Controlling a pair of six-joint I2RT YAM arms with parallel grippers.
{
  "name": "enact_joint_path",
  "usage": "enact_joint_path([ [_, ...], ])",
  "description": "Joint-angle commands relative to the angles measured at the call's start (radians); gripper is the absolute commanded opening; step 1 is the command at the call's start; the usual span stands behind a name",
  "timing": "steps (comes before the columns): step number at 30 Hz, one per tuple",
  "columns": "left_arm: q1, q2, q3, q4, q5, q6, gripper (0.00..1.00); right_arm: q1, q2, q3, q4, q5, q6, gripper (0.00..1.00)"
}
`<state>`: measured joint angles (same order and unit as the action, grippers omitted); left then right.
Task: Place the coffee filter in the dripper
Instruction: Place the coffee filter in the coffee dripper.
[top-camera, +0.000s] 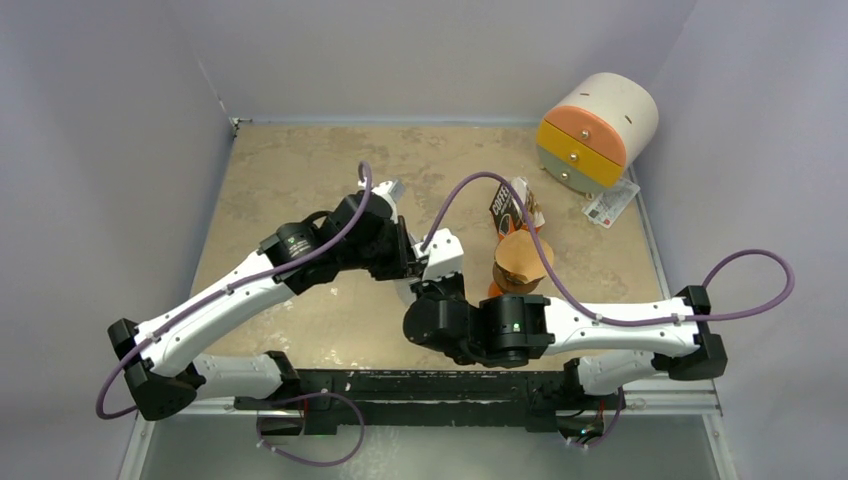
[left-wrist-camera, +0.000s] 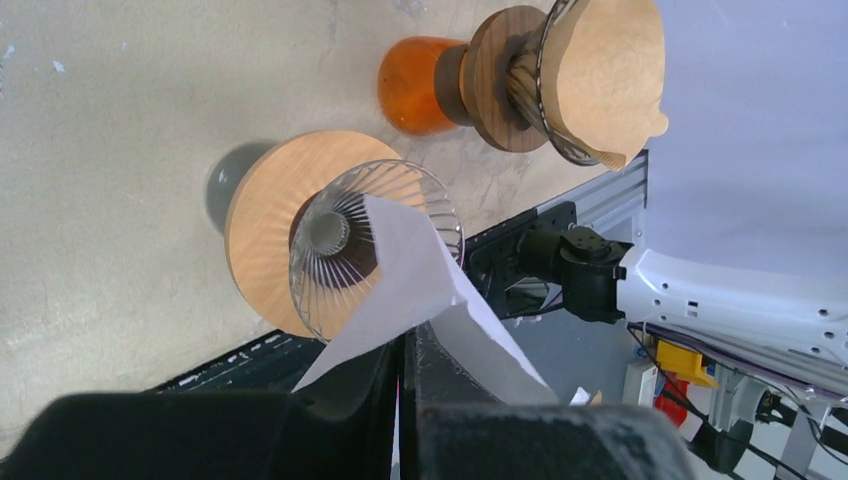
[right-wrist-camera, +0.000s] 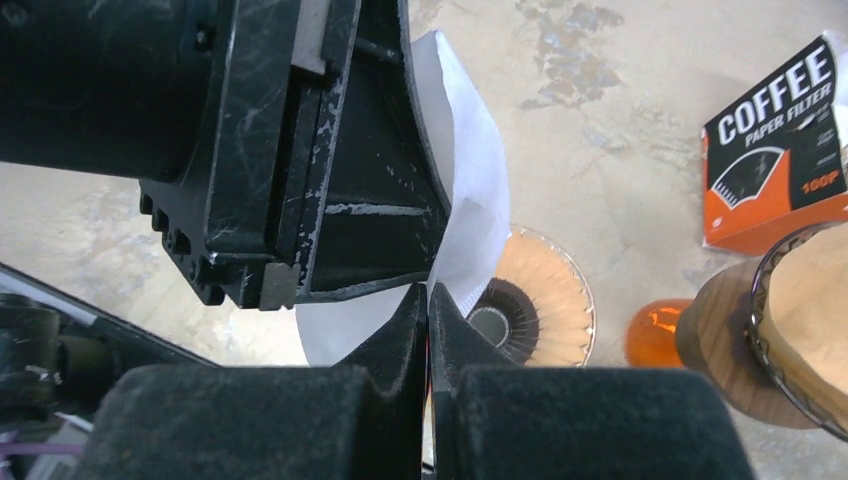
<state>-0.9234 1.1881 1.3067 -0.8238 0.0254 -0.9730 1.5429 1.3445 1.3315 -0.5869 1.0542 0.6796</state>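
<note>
Left jaws are closed tight on the white filter (left-wrist-camera: 405, 265), pinching one edge. Right jaws are closed too, tips against the same sheet; can't tell if they actually pinch it. The filter hangs over the glass dripper (left-wrist-camera: 330, 235), partly open and not seated. The dripper sits on its wood base (left-wrist-camera: 262, 195) on the counter (left-wrist-camera: 120, 150). Pickup looks done; left to do: finish opening the cone, lower it in, release. The orange box (right-wrist-camera: 775, 140) beyond the dripper reads "COFFEE PAPER FILTER" and "100P".

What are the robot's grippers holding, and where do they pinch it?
Both hold the white coffee filter by its edge: the left gripper pinches one spot, the right gripper pinches right beside it.
</note>
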Motion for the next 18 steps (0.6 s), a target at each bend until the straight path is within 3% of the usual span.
enact_joint_path([
  [1, -0.032, 0.027, 0.03, -0.045, -0.013, -0.011, 0.0, 0.003, -0.056, -0.019, -0.037, -0.024, 0.133, 0.0],
  [18, -0.119, 0.116, 0.121, -0.137, -0.088, -0.002, 0.0, 0.002, -0.143, -0.114, -0.114, -0.124, 0.393, 0.0],
])
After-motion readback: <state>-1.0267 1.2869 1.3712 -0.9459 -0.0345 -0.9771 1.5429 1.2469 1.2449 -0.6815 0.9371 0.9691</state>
